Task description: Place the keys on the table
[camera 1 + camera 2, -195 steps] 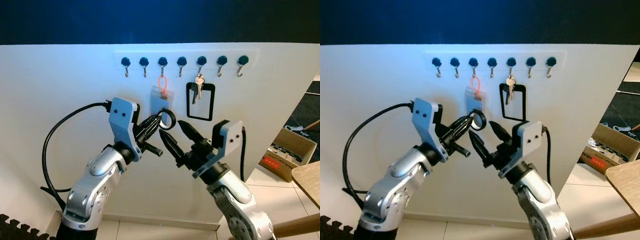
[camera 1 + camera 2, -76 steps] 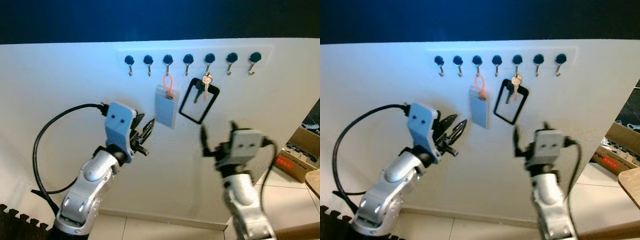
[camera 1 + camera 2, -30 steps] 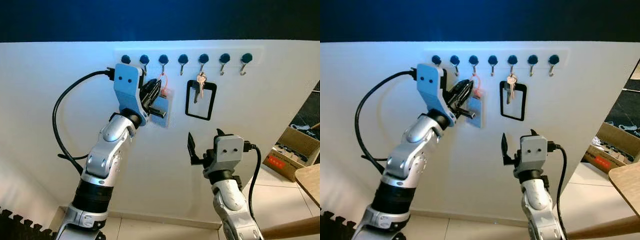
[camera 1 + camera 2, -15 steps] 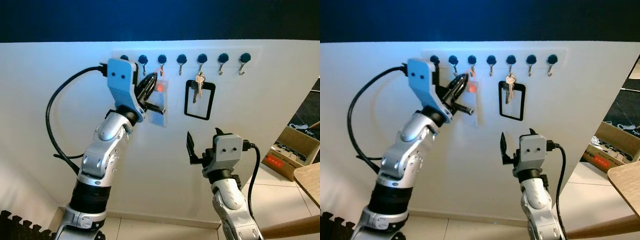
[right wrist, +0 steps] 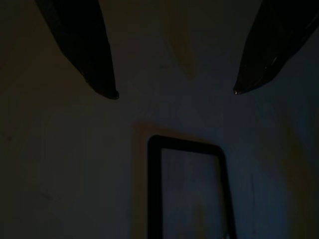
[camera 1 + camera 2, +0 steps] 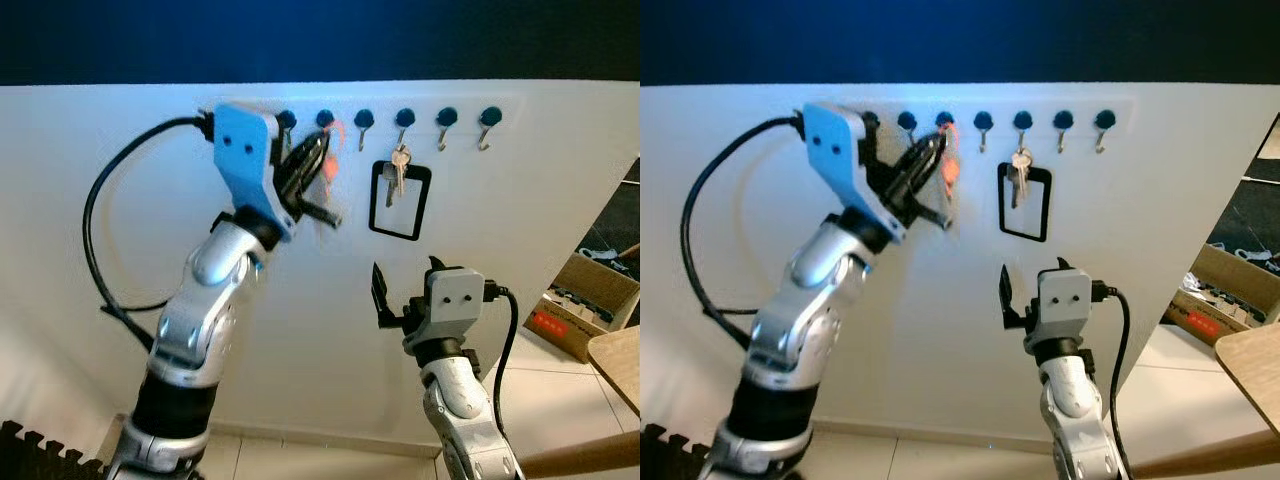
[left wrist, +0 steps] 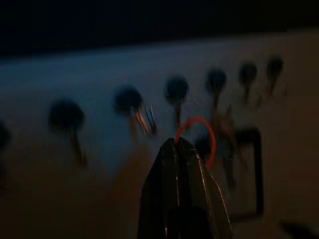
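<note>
A white wall panel [image 6: 120,220] fills the scene, with a row of dark-capped hooks [image 6: 404,119] near its top edge. The keys [image 6: 397,170] hang from the hook third from the right, over a black rectangular frame [image 6: 399,201] that dangles from the same hook and lies against the wall. The keys are on the wall, not on any table; a wooden table corner [image 6: 615,362] shows at the far right edge, low down and well apart from them.

The left gripper [image 6: 318,152] is raised to the hook row, to the left of the keys. Its black fingers are pressed together, and the left wrist view shows them shut on an orange loop [image 7: 195,142] that curls out from their tips. In the head views the orange loop is a blurred smear at the fingertips beside the third hook from the left. What hangs below the loop is too blurred to make out.

The right gripper [image 6: 405,280] is held lower, below the black frame and pointing at the wall. Its two fingers [image 5: 89,50] stand wide apart, holding nothing, and the right wrist view shows the frame between and beyond them.

A cardboard box [image 6: 585,300] sits on the tiled floor [image 6: 520,375] at the right.
</note>
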{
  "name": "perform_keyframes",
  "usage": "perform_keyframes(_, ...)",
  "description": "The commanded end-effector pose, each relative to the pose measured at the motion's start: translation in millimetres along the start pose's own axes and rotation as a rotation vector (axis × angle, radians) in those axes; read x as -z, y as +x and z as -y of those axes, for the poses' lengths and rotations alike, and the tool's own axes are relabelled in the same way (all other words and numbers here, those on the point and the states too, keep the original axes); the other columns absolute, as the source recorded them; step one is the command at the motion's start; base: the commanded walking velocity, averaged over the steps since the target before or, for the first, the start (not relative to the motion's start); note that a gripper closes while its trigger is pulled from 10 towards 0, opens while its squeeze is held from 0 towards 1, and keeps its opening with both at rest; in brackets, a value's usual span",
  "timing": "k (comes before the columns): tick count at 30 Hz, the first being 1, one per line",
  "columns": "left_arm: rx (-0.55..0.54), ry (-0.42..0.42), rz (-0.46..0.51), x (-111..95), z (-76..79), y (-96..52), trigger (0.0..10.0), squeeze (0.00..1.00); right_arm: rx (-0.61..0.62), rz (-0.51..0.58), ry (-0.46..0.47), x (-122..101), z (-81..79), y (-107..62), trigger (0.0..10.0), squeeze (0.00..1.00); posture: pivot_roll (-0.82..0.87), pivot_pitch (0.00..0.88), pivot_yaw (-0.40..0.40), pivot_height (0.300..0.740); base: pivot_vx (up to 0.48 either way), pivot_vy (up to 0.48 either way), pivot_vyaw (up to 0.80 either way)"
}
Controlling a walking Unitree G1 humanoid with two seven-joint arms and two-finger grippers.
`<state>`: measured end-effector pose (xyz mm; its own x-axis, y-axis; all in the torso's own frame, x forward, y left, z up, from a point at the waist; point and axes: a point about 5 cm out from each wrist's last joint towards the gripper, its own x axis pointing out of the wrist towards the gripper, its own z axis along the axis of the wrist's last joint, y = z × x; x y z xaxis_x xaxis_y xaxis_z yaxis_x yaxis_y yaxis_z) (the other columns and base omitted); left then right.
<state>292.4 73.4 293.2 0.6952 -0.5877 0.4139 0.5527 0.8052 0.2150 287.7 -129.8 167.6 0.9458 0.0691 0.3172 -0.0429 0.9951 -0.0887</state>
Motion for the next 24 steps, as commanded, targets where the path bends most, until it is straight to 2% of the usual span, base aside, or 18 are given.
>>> perform_keyframes(1, 0.01, 0.045, -0.013, -1.7, 1.9, -3.2, 10.0, 0.0, 0.002, -0.017, -0.001, 3.5, 0.3, -1.7, 10.0, 0.0, 0.01, 0.103, 0.054, 0.74, 0.0, 0.0, 0.0)
perform_keyframes(3, 0.014, 0.067, -0.048, 6.2, 6.6, -7.3, 10.0, 0.0, 0.003, -0.014, 0.003, 2.8, 0.5, -0.7, 10.0, 0.0, 0.02, 0.103, 0.052, 0.74, 0.0, 0.0, 0.0)
perform_keyframes(4, 0.026, 0.107, -0.083, 15.7, 12.8, -12.4, 10.0, 0.0, 0.0, -0.007, 0.007, 0.7, 0.0, 1.4, 10.0, 0.0, 0.02, 0.104, 0.047, 0.74, 0.0, 0.0, 0.0)
perform_keyframes(7, 0.037, 0.134, -0.103, 21.9, 17.3, -16.0, 10.0, 0.0, -0.003, -0.002, 0.01, -0.8, -0.4, 2.9, 10.0, 0.0, 0.02, 0.104, 0.047, 0.74, 0.0, 0.0, 0.0)
perform_keyframes(10, 0.034, 0.071, -0.088, 18.6, 26.2, -16.5, 10.0, 0.0, -0.012, 0.01, 0.017, -3.7, -1.1, 6.4, 10.0, 0.0, 0.03, 0.103, 0.036, 0.74, 0.0, 0.0, 0.0)
perform_keyframes(24, 0.058, -0.036, -0.03, 2.8, 37.0, -12.6, 10.0, 0.0, -0.026, 0.016, 0.025, -4.8, -3.7, 8.3, 10.0, 0.0, 0.03, 0.107, 0.039, 0.74, 0.0, 0.0, 0.0)
